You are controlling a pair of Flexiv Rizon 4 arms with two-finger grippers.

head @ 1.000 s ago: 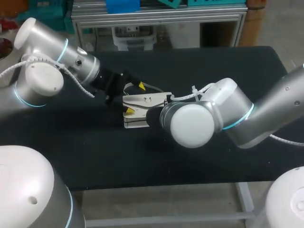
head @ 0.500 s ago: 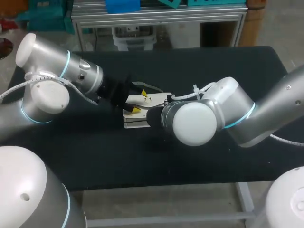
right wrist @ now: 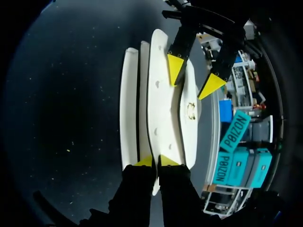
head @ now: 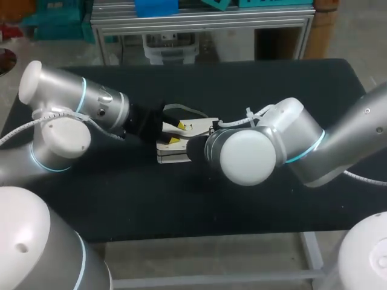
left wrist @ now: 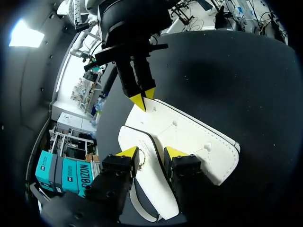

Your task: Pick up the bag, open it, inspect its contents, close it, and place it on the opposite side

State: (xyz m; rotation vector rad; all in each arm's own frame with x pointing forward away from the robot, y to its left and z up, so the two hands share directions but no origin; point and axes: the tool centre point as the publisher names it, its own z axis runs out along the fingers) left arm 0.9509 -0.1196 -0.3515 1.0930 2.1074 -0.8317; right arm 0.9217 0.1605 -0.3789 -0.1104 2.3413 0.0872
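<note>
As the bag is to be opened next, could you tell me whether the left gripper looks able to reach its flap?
Probably yes: the left gripper is open astride the flap with nothing between, and the right gripper is shut on the near, right part of the bag, well clear.

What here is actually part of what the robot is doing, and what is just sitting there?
Part of the job: the white bag; the right gripper, shut on the bag's edge; the left gripper, open, its fingers either side of the bag's flap.
Just there: the black table, which only bears the bag.
</note>
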